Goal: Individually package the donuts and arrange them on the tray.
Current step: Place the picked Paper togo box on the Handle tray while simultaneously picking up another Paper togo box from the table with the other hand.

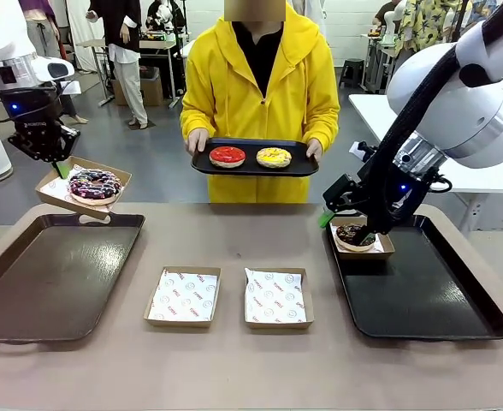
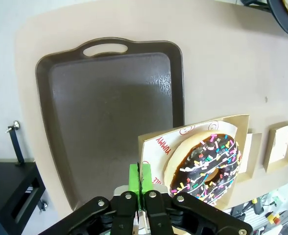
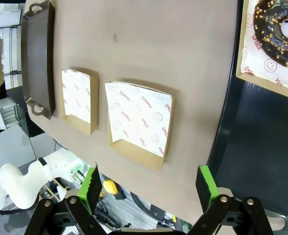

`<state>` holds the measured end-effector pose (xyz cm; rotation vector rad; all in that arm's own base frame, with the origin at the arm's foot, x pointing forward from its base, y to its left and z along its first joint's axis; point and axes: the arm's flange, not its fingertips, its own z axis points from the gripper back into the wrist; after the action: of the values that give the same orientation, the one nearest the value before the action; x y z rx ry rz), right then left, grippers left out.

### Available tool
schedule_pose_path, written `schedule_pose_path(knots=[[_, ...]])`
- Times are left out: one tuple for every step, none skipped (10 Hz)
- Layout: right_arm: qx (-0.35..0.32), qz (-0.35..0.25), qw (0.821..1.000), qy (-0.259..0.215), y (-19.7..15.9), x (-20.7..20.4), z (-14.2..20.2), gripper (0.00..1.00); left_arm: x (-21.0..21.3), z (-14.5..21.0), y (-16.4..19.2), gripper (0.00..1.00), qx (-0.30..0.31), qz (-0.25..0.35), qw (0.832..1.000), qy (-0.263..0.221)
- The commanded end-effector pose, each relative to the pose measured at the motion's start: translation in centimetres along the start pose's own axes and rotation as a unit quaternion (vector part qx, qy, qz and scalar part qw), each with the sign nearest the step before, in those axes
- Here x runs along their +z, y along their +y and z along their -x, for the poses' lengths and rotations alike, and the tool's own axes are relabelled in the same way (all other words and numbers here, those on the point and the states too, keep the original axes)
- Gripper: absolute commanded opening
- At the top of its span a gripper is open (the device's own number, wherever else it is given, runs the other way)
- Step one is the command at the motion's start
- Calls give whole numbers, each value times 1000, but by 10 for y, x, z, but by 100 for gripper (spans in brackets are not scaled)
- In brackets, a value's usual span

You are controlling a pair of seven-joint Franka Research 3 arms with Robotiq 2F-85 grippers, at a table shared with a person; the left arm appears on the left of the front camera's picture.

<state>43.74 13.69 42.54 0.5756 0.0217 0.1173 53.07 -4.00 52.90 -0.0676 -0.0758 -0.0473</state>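
The white-drizzled donut [image 1: 94, 184], in a box [image 1: 48, 183] whose rim the left gripper [image 1: 61, 168] pinches, hangs over the left tray's [image 1: 29, 282] far edge, calling for a level set-down, while the right gripper [image 3: 148, 177] gapes above the boxed chocolate donut [image 1: 354, 234] on the right tray [image 1: 431, 295].

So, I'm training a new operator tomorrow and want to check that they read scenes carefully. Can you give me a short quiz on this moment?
1. True or false: the left gripper is shut on the edge of the box that carries the white-drizzled donut.
2. How many empty boxes lie on the table?
3. Where is the chocolate donut without white drizzle? A) on the person's tray B) boxed, on the right tray C) in the left gripper

Key: 1 true; 2 two; 3 B.
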Motion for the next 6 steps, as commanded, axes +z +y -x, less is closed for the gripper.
schedule_pose_path(knots=[[0,3,1000,0,1,0,-1,100,2,4,1,1,1,1,1000,-7],[0,3,1000,0,1,0,-1,100,2,4,1,1,1,1,1000,-7],[0,3,1000,0,1,0,-1,100,2,4,1,1,1,1,1000,-7],[0,3,1000,0,1,0,-1,100,1,0,0,1,0,0,1000,-1],[0,0,1000,0,0,0,0,100,-4,0,8,1,-9,-5,1000,-9],[-18,32,999,-6,8,-7,3,100,-4,3,18,1,-17,-3,1000,-13]])
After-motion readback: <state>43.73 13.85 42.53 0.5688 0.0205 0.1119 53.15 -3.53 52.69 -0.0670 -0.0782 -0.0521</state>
